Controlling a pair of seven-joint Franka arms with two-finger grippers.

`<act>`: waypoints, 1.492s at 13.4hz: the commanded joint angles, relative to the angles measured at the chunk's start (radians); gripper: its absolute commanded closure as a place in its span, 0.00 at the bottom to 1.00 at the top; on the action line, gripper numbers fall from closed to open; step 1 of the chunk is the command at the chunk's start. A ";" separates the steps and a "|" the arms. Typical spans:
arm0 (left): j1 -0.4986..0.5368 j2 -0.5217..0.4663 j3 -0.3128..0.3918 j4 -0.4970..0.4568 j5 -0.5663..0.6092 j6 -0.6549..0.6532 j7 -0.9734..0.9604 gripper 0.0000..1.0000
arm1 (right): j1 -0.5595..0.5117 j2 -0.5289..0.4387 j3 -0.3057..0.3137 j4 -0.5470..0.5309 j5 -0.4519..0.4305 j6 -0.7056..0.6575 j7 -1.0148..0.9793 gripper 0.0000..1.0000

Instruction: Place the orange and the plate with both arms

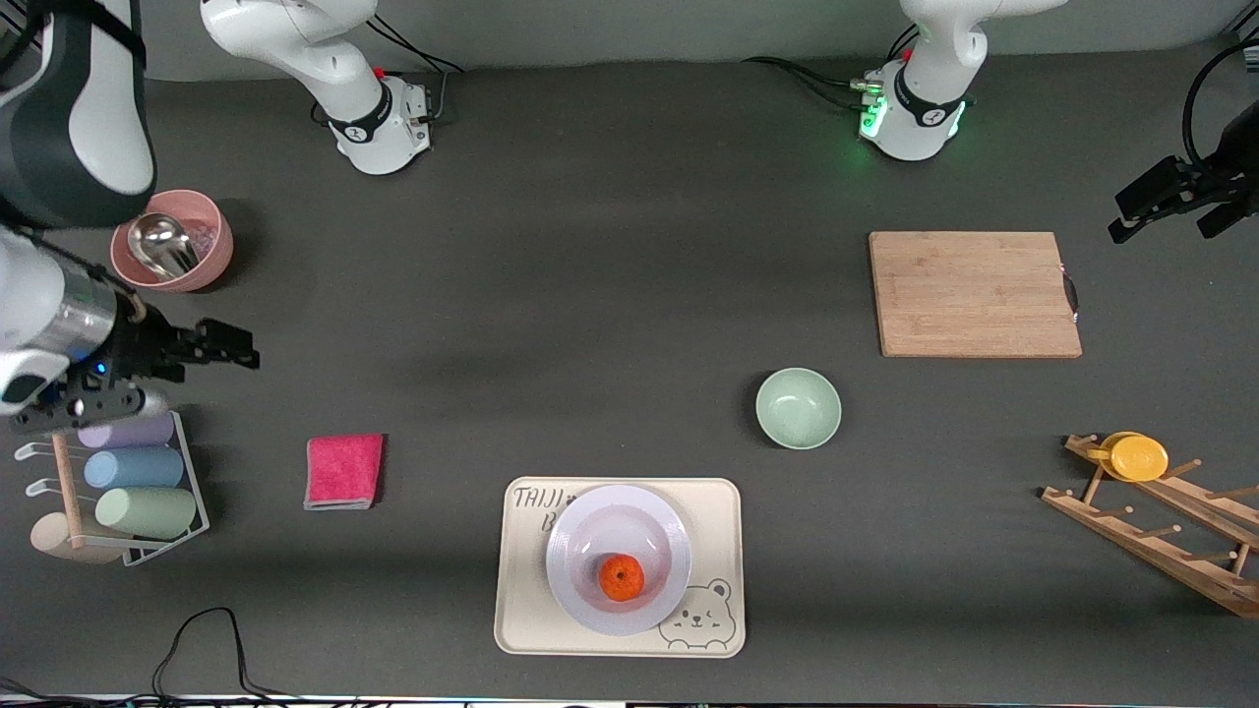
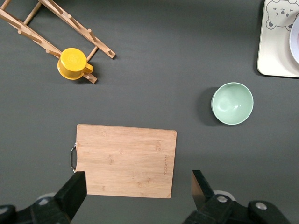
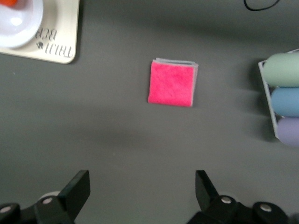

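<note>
1. The orange (image 1: 622, 577) sits loose in the plate (image 1: 618, 559), which rests on the bear tray (image 1: 531, 610) at the near tabletop (image 1: 590, 295) edge.
2. The left arm waits, the right arm moves, both with jaws apart and empty: right gripper (image 1: 231, 344) above the cup rack (image 1: 118, 492), left gripper (image 1: 1170, 202) over bare tabletop beside the cutting board (image 1: 974, 293).
3. Risk: tilting the plate would roll the orange off; the glossy rim may slip.

A small bright orange (image 1: 622, 577) sits in the glossy white plate (image 1: 590, 536), which rests on a cream bear tray (image 1: 713, 521).

Both arms are raised, the right one moving, left tool (image 1: 1170, 208) and right tool (image 1: 221, 346) apparently open.
</note>
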 commanded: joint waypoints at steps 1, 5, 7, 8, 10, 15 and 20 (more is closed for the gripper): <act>0.004 -0.007 0.000 -0.001 -0.002 0.002 0.015 0.00 | 0.034 -0.102 -0.006 -0.094 -0.047 0.022 0.019 0.00; 0.007 -0.007 0.003 -0.007 -0.004 -0.001 0.015 0.00 | 0.035 -0.081 -0.003 -0.020 -0.059 -0.015 0.006 0.00; 0.006 -0.008 0.003 -0.007 -0.002 -0.002 0.015 0.00 | 0.032 -0.093 -0.008 -0.021 -0.053 -0.031 0.053 0.00; 0.006 -0.008 0.003 -0.007 -0.002 -0.002 0.015 0.00 | 0.034 -0.096 -0.008 -0.021 -0.058 -0.035 0.081 0.00; 0.006 -0.008 0.003 -0.007 -0.001 0.001 0.015 0.00 | 0.035 -0.096 -0.005 -0.022 -0.059 -0.035 0.123 0.00; 0.004 -0.007 0.001 -0.010 0.048 0.034 0.017 0.00 | -0.028 -0.093 -0.034 0.065 -0.029 -0.078 0.109 0.00; 0.006 -0.014 0.003 -0.022 0.065 0.006 0.017 0.00 | -0.175 -0.180 0.211 -0.031 -0.038 -0.104 0.210 0.00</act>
